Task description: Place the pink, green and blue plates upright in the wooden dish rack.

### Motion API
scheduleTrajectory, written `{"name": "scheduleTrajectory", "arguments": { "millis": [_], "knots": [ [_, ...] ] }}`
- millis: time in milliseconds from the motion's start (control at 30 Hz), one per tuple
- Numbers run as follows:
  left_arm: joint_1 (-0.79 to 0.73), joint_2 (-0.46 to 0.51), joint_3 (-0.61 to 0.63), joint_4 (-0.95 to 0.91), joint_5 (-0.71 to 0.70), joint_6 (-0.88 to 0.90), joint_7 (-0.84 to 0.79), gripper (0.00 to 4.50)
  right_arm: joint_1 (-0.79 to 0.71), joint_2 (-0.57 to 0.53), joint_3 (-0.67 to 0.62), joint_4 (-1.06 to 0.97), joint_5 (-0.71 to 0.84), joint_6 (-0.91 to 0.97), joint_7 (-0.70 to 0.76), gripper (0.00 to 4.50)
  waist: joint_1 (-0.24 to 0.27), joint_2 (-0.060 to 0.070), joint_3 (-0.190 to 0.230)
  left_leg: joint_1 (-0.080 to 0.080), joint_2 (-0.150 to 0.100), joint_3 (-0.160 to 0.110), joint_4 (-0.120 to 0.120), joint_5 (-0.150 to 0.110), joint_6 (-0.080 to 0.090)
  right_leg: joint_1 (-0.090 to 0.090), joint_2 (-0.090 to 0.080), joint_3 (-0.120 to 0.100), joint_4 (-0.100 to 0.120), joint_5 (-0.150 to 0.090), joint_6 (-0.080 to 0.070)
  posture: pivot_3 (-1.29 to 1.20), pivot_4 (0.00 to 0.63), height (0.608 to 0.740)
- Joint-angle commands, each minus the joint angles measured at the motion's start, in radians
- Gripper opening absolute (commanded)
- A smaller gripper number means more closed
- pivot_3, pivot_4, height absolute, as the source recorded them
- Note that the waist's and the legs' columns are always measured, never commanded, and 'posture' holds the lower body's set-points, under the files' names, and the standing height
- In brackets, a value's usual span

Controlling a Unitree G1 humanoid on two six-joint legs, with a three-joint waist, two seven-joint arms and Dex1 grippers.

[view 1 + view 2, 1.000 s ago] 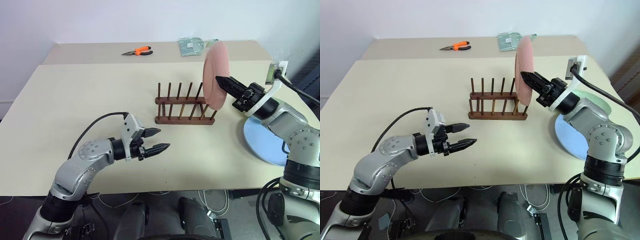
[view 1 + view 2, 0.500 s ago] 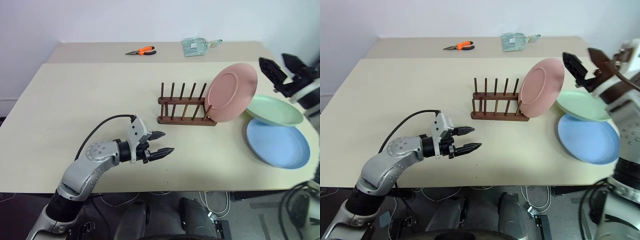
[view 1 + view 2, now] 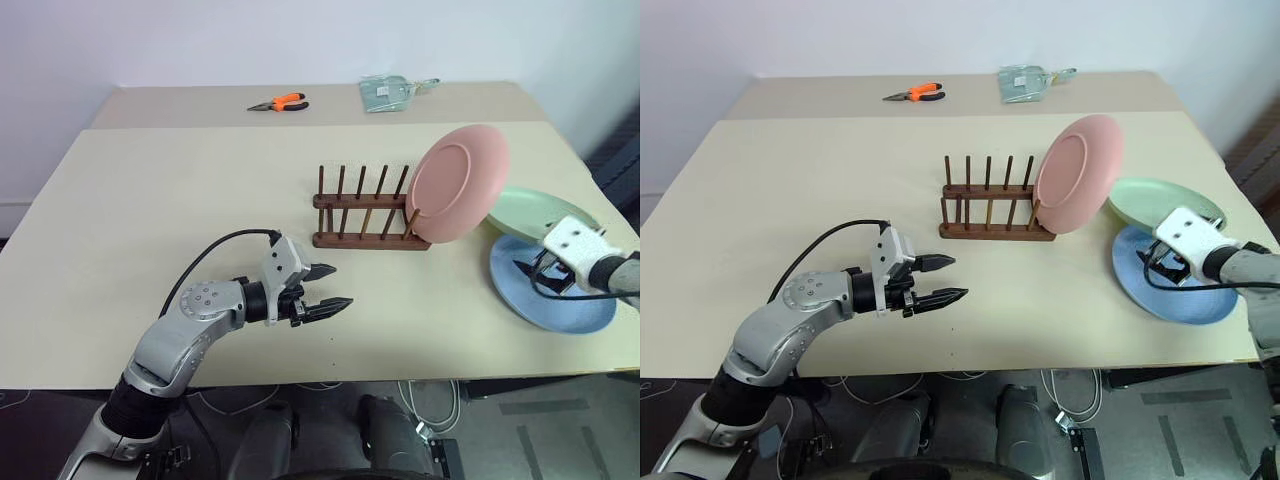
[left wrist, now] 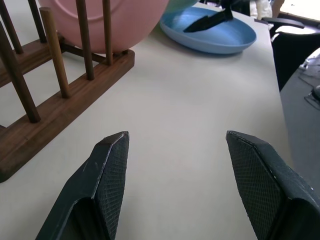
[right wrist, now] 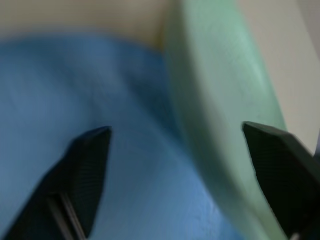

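Note:
The pink plate stands tilted at the right end of the wooden dish rack, its face turned toward me. The green plate lies to the right of the rack, its near rim resting on the blue plate, which lies flat on the table. My right gripper hovers low over the blue plate, open, with the green plate's rim between its fingers, not yet gripped. My left gripper is open and empty, above the table in front and left of the rack.
Orange-handled pliers and a clear packet lie on the far table section. The table's right edge runs close beside the blue plate. Bare tabletop stretches left of the rack.
My right gripper let go of the pink plate, which now leans in the rack. The right arm swung right and down to the blue plate. The left arm stayed put.

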Motion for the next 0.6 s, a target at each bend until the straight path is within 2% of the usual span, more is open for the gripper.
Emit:
{"name": "scheduleTrajectory", "arguments": {
  "millis": [33,167,233,300,533,600],
  "knots": [
    [0.009,0.004,0.016,-0.036,0.002,-0.023,-0.002,3.19,-0.045,-0.019,-0.013,0.037,-0.04,-0.082,-0.027,2.25,0.0,0.0,0.0,0.0,0.0,0.0,0.0,0.0,0.0,0.0,0.0,0.0,0.0,0.001,-0.002,0.0,0.15,0.74],
    [0.015,0.008,0.015,-0.038,0.013,-0.027,-0.001,3.19,-0.051,-0.02,-0.047,0.008,-0.039,-0.112,-0.05,0.14,-0.001,0.0,0.0,0.0,0.0,0.0,0.0,0.0,0.0,0.0,0.0,0.0,0.0,0.001,-0.002,0.0,0.15,0.74],
    [0.013,0.007,0.016,-0.036,0.013,-0.028,-0.002,3.19,-0.044,-0.019,-0.079,-0.03,-0.025,-0.104,-0.062,0.06,0.0,0.0,0.0,0.0,0.0,0.0,0.0,0.0,0.0,0.0,0.0,0.0,0.0,0.001,-0.002,0.0,0.15,0.74],
    [0.009,0.006,0.015,-0.031,0.015,-0.031,-0.003,3.19,-0.043,0.003,-0.157,-0.118,0.053,-0.048,-0.059,0.06,0.001,0.0,0.0,0.0,0.0,-0.001,0.0,0.0,0.0,0.0,0.0,0.001,0.0,0.001,-0.002,0.0,0.15,0.74],
    [-0.01,0.004,0.01,0.003,0.024,-0.052,-0.019,3.19,-0.162,0.185,-0.463,-0.456,0.545,0.371,-0.106,0.06,0.001,0.0,0.0,0.0,0.0,-0.003,0.001,0.0,0.0,0.001,0.001,0.0,0.0,0.001,-0.002,0.0,0.15,0.74],
    [-0.014,0.005,0.012,0.011,0.025,-0.056,-0.023,3.19,-0.223,0.246,-0.539,-0.557,0.768,0.519,-0.159,0.06,0.002,0.0,0.0,0.0,0.0,-0.003,0.001,0.0,0.0,0.001,0.001,0.001,0.0,0.001,-0.002,0.0,0.15,0.74]
  ]
}}
